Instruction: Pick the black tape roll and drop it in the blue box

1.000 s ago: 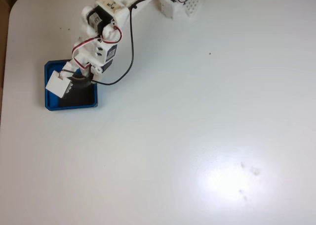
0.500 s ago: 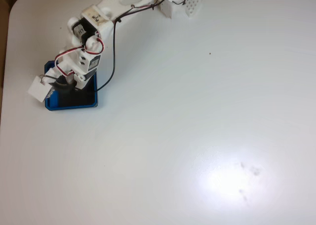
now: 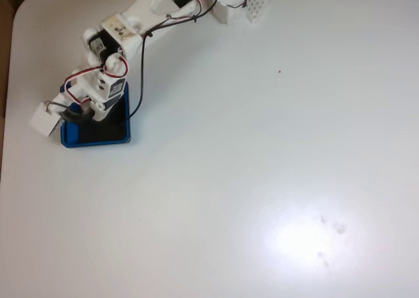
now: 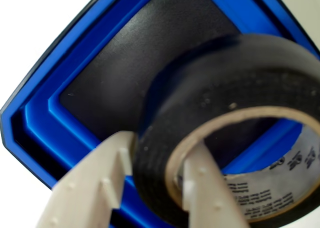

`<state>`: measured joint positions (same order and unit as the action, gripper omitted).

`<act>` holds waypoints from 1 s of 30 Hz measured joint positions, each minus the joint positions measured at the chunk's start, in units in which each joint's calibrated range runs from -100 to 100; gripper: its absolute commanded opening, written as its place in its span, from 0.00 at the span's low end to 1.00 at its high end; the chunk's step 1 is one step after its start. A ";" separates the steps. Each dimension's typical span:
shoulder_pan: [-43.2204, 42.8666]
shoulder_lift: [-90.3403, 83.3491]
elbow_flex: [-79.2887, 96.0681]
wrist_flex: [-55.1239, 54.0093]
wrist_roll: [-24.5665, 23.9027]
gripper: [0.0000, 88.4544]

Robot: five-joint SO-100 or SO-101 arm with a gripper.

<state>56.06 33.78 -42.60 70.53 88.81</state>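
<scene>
Black and close to the lens in the wrist view, the black tape roll (image 4: 220,112) is hanging in the gripper (image 4: 152,173). One pale finger (image 4: 102,180) is pressing on the outer band and the other is reaching up through the open centre, so the jaws are closing narrowly on one wall of the ring. The roll is standing tilted rather than lying flat: its open face with the tan inner rim is turning toward the lower right of that view, and printed lettering is showing on the inside of the core. Its round axis is slanting toward the camera and to the right; being a ring, it has no long side to speak of.

Behind and below the roll, the blue box (image 4: 45,112) is sitting with its dark floor facing up. The roll is hovering over that floor and over the blue rim, apart from both as far as can be told.

Farther off, in the fixed view, the same blue box (image 3: 69,137) is resting near the left edge of the white desk (image 3: 262,180), toward the upper left corner. The white arm (image 3: 114,42) is stretching down from the top edge, its gripper end (image 3: 75,113) hanging over the box's upper left part. The roll itself is too dark against the box floor to pick out there.
</scene>
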 measured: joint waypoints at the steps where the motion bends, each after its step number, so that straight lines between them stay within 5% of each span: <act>1: 0.00 0.42 0.00 0.49 0.00 0.01; 30: 0.00 1.10 0.00 2.38 0.00 0.07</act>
<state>56.06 34.89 -42.60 72.91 88.81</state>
